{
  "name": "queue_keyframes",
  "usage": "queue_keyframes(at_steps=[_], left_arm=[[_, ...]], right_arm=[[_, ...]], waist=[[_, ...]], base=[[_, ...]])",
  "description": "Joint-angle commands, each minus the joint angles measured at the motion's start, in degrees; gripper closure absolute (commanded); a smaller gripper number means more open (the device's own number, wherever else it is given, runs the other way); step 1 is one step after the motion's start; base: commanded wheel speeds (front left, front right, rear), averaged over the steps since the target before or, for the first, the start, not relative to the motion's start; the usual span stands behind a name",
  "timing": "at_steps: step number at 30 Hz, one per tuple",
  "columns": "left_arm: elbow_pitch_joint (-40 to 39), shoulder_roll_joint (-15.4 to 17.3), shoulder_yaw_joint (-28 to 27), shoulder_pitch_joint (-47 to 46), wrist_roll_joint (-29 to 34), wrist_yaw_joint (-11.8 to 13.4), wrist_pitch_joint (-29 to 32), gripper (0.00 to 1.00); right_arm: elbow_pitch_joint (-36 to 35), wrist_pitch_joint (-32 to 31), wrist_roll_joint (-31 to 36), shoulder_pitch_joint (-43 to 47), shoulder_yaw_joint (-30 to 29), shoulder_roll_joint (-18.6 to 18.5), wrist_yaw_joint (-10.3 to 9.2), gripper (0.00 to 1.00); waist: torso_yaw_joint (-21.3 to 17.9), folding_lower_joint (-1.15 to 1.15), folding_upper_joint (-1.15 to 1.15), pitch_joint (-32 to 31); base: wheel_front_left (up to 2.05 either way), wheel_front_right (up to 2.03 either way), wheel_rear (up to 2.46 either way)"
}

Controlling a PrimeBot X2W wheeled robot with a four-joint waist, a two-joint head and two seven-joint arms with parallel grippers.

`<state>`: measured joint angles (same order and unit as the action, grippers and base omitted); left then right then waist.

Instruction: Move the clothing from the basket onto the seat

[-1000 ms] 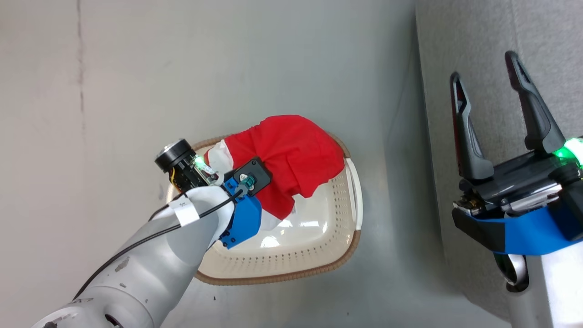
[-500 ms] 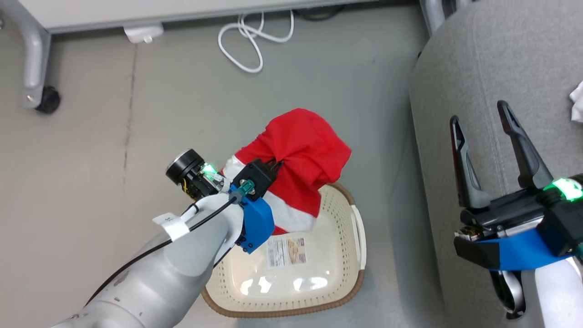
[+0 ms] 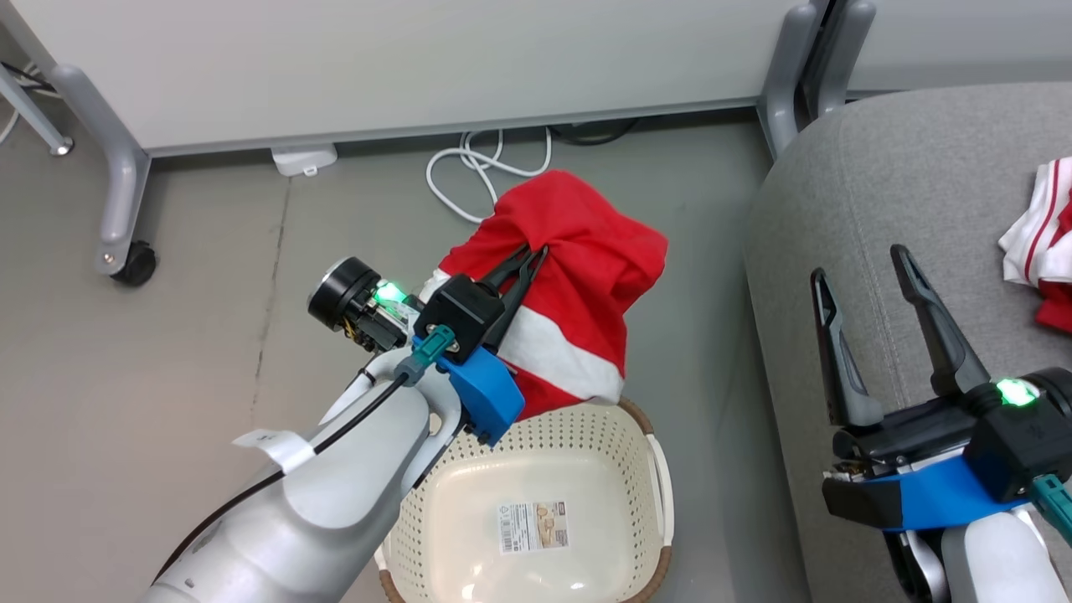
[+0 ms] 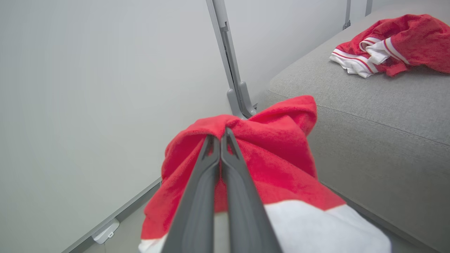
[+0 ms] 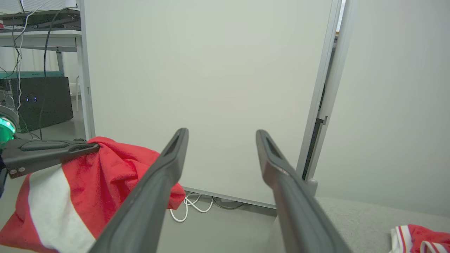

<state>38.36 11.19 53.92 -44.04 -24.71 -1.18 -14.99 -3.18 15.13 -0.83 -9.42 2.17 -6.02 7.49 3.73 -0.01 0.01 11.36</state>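
My left gripper is shut on a red garment with a white panel. The garment hangs bunched from the fingertips, above the floor just beyond the basket's far rim. In the left wrist view the closed gripper pinches the top fold of that cloth. The cream perforated basket stands below on the floor, its label sticker showing inside. A second red and white striped garment lies on the grey seat at the right. My right gripper hovers open over the seat's near edge, holding nothing.
A white cable is coiled on the floor behind the held garment, beside a small white adapter. A pale partition panel runs along the back on grey legs, one with a caster, another beside the seat's corner.
The head camera has tilted up, shifting the whole picture. My left gripper has lifted the red garment up out of the basket, uncovering the label. The right gripper stays open.
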Motion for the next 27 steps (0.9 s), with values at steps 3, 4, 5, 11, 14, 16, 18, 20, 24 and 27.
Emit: queue_keyframes(at_steps=[3,4,5,11,14,16,18,20,24,27], left_arm=[[-4.31,0.57,-3.13,1.55,1.24,0.77,-0.28,1.00],[-5.32,0.66,-3.89,1.84,1.62,0.78,-0.27,1.00],[-6.37,0.74,-4.62,2.13,1.97,0.94,-0.27,1.00],[-11.12,0.43,-7.31,2.81,3.91,0.93,-0.27,1.00],[-12.19,0.23,-7.86,2.84,4.39,0.80,-0.28,1.00],[-12.88,0.06,-8.17,2.94,4.87,0.65,-0.28,1.00],[-13.32,-0.05,-8.36,3.08,5.25,0.43,-0.28,1.00],[-13.56,-0.16,-8.50,3.23,5.60,0.28,-0.28,1.00],[-13.77,-0.23,-8.79,3.55,6.07,0.04,-0.28,1.00],[-13.87,-0.33,-8.83,3.75,6.38,-0.25,-0.28,1.00]], right_arm=[[0.37,0.03,-0.31,1.42,0.41,0.34,0.01,0.00],[0.53,0.03,-0.38,1.68,0.51,0.42,0.01,0.00],[0.66,0.03,-0.45,1.85,0.59,0.50,0.01,0.00],[0.99,0.03,-0.76,2.77,1.08,0.93,0.01,0.00],[1.04,0.03,-0.71,3.04,1.24,1.02,0.01,0.00],[1.07,0.03,-0.73,3.11,1.46,1.11,0.01,0.00],[1.11,0.03,-0.85,3.25,1.67,1.17,0.01,0.00],[1.09,0.03,-0.94,3.52,1.85,1.24,0.01,0.00],[0.96,0.03,-1.42,3.98,2.50,1.35,0.01,0.00],[1.02,0.02,-2.06,3.98,3.54,1.20,0.01,0.00]], waist=[[-0.40,0.01,-0.01,-1.68],[-0.49,0.01,-0.01,-2.13],[-0.58,0.01,-0.01,-2.58],[-0.96,0.01,-0.01,-4.33],[-1.03,0.01,-0.01,-4.76],[-1.11,0.01,-0.01,-5.11],[-1.20,0.01,-0.01,-5.38],[-1.26,0.01,-0.01,-5.63],[-1.27,0.01,-0.01,-5.98],[-1.15,0.01,-0.01,-6.13]], base=[[0.00,0.00,0.00],[0.00,0.00,0.00],[0.00,0.00,0.00],[0.00,0.00,0.00],[0.00,0.00,0.00],[0.00,0.00,0.00],[0.00,0.00,0.00],[0.00,0.00,0.00],[0.00,0.00,0.00],[0.00,0.00,0.00]])
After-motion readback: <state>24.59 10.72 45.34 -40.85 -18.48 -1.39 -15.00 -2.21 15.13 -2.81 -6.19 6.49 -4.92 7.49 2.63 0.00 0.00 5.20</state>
